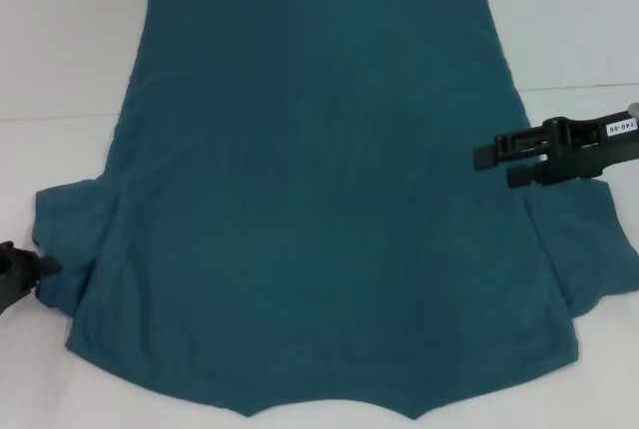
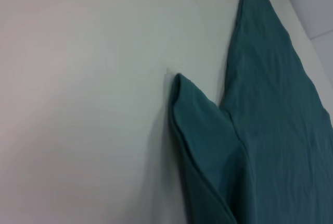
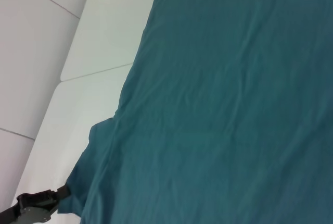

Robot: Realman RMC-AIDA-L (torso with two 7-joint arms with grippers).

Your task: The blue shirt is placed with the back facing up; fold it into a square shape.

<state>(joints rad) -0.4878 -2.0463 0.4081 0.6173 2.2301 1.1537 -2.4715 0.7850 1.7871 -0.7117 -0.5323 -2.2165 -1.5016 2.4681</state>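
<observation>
**A:** which step is this supposed to be? the blue shirt (image 1: 319, 200) is spread flat across the middle of the white table (image 1: 60, 50), hem at 12 o'clock, collar at 6; no fold is seen yet, so it's judged to be the very start, with the first sleeve fold being set up

**B:** agreed; the left gripper (image 1: 38, 267) is parked at about 8 o'clock, right at the tip of the left sleeve (image 1: 75, 239); whether that sleeve is actually pinched can't be told, though the fingertips are in view at its edge

**A:** and the right gripper (image 1: 496, 163)?

**B:** seen at 3 o'clock over the shirt's right edge, just above the right sleeve (image 1: 584, 249); jaws spread, nothing held; probably a drop onto that sleeve is called for next, then both sleeves carried inward toward the centre

**A:** any writing?

**B:** only a small white tag (image 1: 619, 127) on the right gripper; something like "140-06" is read, not with certainty; no print or brand is seen on the shirt
</observation>
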